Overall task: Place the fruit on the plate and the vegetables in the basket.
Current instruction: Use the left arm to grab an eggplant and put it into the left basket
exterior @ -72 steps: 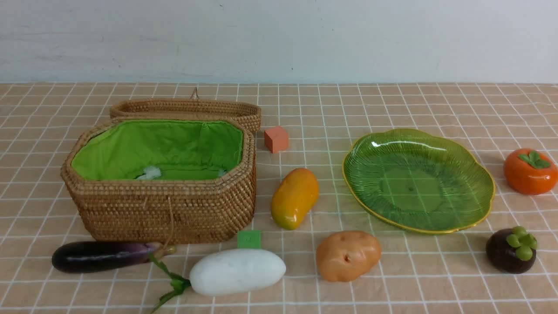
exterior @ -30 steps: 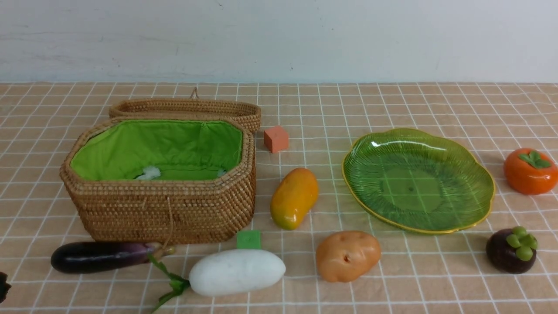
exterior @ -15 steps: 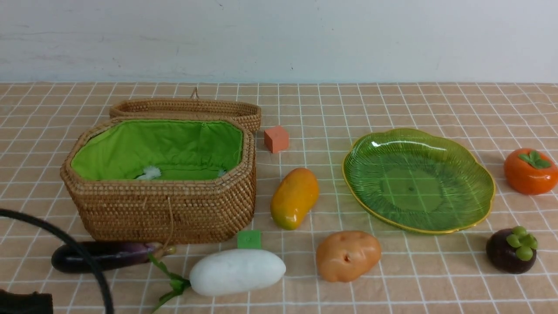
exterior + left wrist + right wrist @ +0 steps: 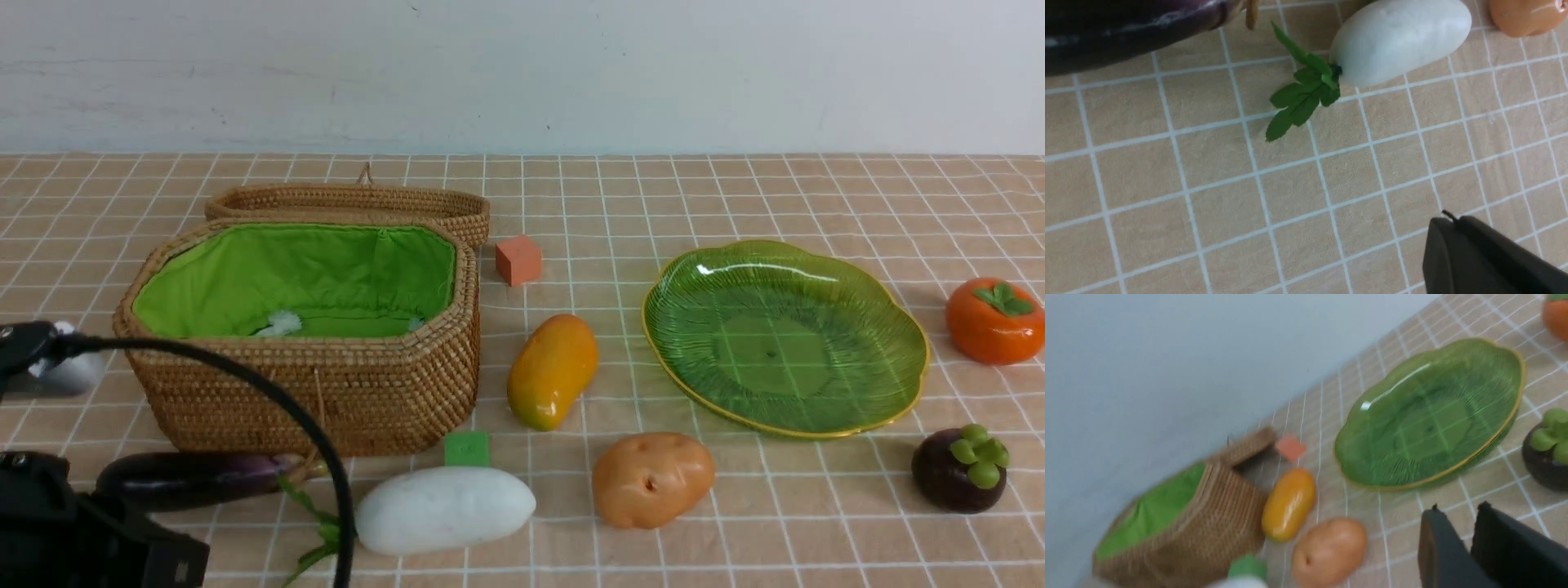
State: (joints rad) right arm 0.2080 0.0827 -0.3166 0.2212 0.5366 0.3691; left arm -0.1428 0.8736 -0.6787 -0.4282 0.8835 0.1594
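Observation:
The eggplant, radish and potato lie on the cloth in front of the open basket. The mango lies between the basket and the empty green plate. The persimmon and mangosteen sit right of the plate. My left gripper is shut and empty, above bare cloth near the radish leaves and the eggplant. My right gripper is open a little and empty, near the mangosteen and the plate.
The basket's lid lies open behind it. A small orange cube sits right of the lid, and a small green block sits by the basket's front corner. My left arm and its black cable fill the front view's lower left corner.
My left arm has come up into the front view's lower left corner, its cable now arching over the eggplant. The objects have not moved.

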